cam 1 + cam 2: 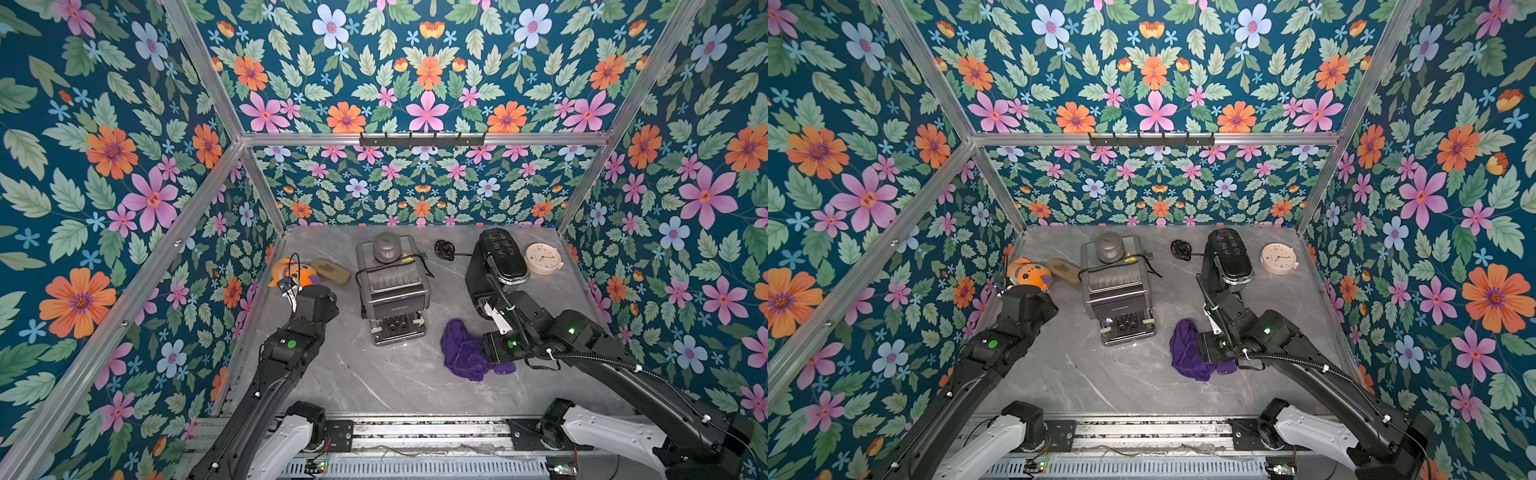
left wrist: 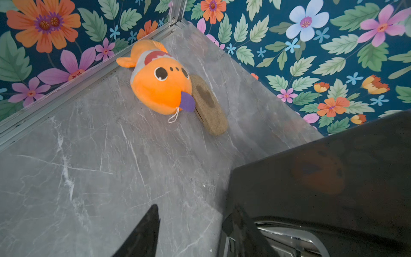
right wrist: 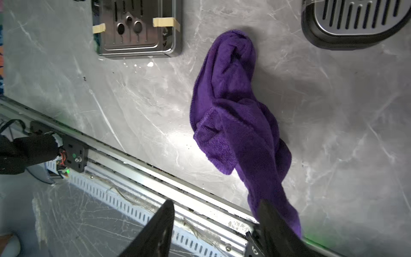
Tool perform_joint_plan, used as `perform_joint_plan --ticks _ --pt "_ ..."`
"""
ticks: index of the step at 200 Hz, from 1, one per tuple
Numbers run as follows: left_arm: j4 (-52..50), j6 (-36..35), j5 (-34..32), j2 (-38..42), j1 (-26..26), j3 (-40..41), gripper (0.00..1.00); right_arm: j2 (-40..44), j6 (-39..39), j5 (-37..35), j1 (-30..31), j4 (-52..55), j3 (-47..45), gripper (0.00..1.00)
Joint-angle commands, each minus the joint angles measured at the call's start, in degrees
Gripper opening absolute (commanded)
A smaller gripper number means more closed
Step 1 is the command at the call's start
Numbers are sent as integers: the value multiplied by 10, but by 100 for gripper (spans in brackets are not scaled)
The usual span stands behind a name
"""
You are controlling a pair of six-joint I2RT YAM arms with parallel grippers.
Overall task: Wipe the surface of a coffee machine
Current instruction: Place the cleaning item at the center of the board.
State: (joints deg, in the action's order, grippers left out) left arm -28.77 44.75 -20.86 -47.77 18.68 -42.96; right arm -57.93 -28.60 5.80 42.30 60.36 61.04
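Note:
A grey coffee machine (image 1: 392,291) stands mid-table in both top views (image 1: 1115,286), its taped drip tray (image 3: 138,33) toward the front. A crumpled purple cloth (image 1: 459,347) lies on the marble table right of it (image 1: 1185,349). My right gripper (image 3: 216,203) hovers open over the cloth's near end. One fingertip (image 3: 266,213) overlaps the cloth (image 3: 229,100), and nothing sits between the fingers. My left gripper (image 2: 195,224) is open beside the machine's dark left side (image 2: 333,178), with bare table between its fingers.
A black machine (image 1: 498,262) stands at back right, with a round clock (image 1: 542,258) beside it. An orange plush fish (image 1: 291,272) and a brown oval pad (image 1: 330,272) lie at back left. A coiled black cable (image 1: 444,249) lies behind. A metal rail (image 1: 415,432) runs along the front edge.

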Motion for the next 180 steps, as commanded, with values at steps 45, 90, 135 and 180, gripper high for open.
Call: perform_joint_plan --ticks 45,90,135,180 --pt "50 -15 34 -21 -28 -4 54 11 -29 58 0 -52 48 47" --pt "39 -12 32 -6 -30 -1 52 -4 -36 102 0 -55 -34 30" --pt "67 -85 140 30 -25 -40 45 65 -98 135 -34 -136 -99 17" --pt "44 -154 172 45 104 -122 36 72 -111 117 -36 -139 -112 16"
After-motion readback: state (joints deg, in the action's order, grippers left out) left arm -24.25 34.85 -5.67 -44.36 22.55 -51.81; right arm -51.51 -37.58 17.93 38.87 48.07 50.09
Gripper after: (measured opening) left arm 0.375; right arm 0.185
